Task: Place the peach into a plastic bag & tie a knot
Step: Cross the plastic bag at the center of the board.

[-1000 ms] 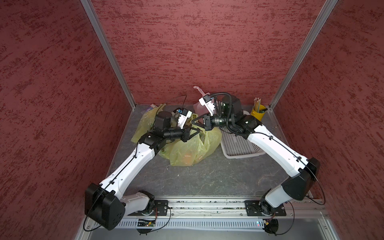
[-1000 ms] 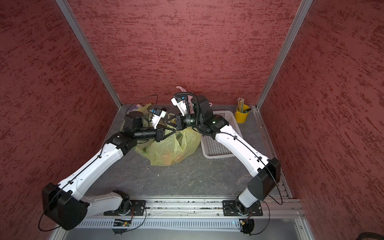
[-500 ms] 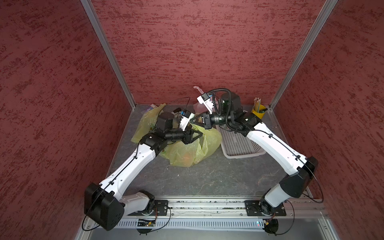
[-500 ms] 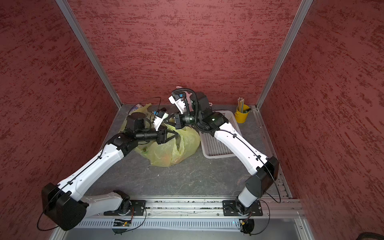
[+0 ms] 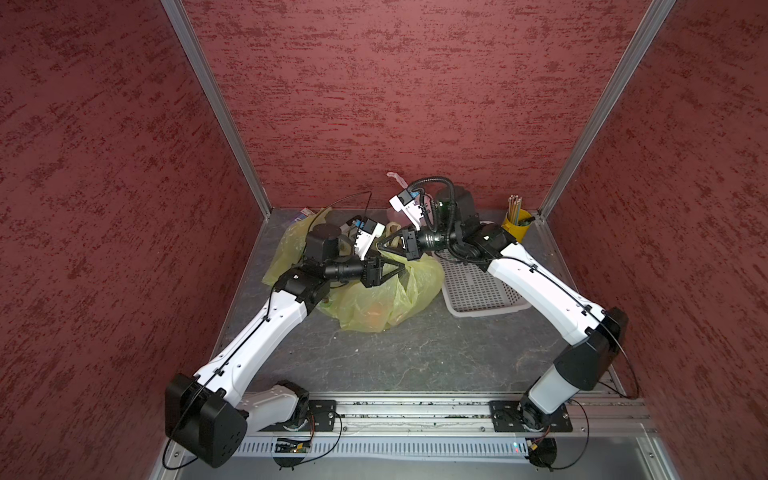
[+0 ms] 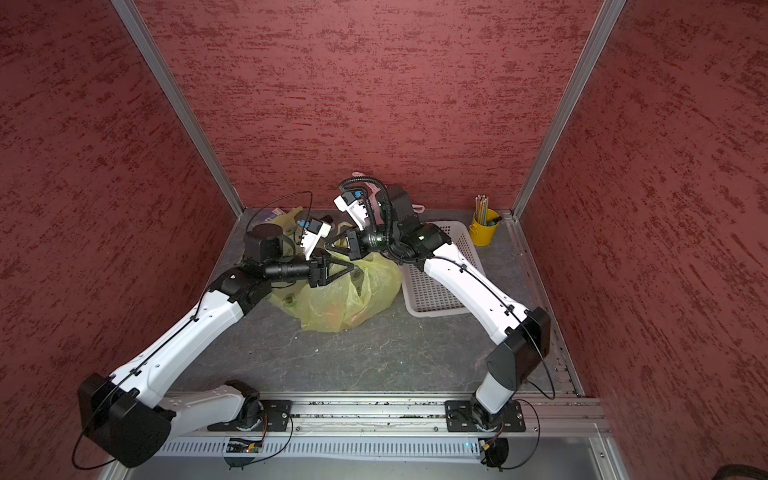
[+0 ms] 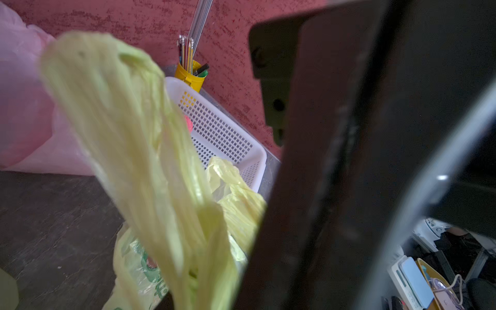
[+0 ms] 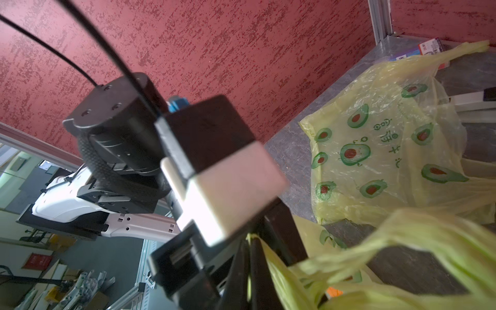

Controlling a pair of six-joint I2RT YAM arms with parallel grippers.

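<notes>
On table (image 5: pixel 415 357): peach (image 5: pixel 373 312) inside yellow bag (image 5: pixel 417 286) | right gripper (image 5: pixel 380 245) clamps it | left gripper (image 5: pixel 402 270) unclear

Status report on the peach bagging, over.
Right gripper shut on yellow bag handle; left gripper close by, jaws unclear. Peach inside bag, no knot seen. Nothing blocking; white basket beside.

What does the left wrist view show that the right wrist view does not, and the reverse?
Only the left wrist view: the white basket, the yellow pencil cup and a pink bag. Only the right wrist view: a spare avocado-print bag by the corner, and the right gripper shut on the yellow bag. Both: that bag's handle, red wall, grey table.
</notes>
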